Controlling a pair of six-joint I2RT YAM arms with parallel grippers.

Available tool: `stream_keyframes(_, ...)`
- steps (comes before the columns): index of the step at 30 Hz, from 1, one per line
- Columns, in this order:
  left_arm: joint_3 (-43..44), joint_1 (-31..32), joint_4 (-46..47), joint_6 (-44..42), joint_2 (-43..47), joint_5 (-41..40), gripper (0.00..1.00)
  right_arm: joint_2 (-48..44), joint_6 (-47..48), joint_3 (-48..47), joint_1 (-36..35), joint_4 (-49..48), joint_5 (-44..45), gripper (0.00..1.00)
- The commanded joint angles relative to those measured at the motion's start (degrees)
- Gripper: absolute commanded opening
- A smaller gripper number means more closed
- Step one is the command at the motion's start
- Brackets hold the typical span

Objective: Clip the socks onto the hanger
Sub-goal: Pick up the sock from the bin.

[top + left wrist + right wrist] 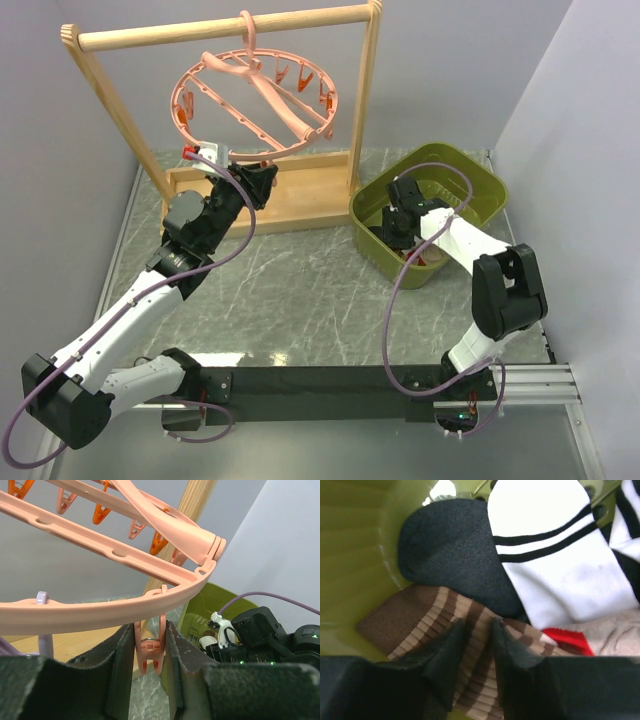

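The salmon-pink ring hanger point(255, 105) hangs by its hook from the wooden rack's top bar. My left gripper point(262, 182) reaches up under its near rim point(100, 607) and is shut on a pink clip point(149, 652), squeezing the clip's two arms between its pads. Down in the green bin, my right gripper point(398, 228) presses into a brown sock with tan stripes point(410, 622). In the right wrist view this gripper point(477, 622) has a ridge of the striped knit pinched between its fingertips. The sock still lies on the bin floor.
The olive-green bin point(470, 175) also holds a white sock with black stripes point(560, 555), a black sock point(450, 550), a red edge and a plain beige sock point(615, 635). The light wooden rack point(220, 38) stands at the back left on its tray base point(310, 190).
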State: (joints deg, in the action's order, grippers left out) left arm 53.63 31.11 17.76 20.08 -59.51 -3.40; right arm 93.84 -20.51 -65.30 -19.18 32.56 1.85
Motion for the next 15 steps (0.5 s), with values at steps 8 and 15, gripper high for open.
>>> stream_keyframes(8, -0.3, 0.7, -1.1, -1.6, 0.8, 0.4, 0.18, -8.7, 1.1, -6.8, 2.8, -2.5, 0.4, 0.0)
stream_keyframes(15, -0.1, 0.8, -0.7, -0.8, 1.1, 1.9, 0.18, -20.6, -2.7, -6.3, 7.8, -10.8, -12.9, 0.0)
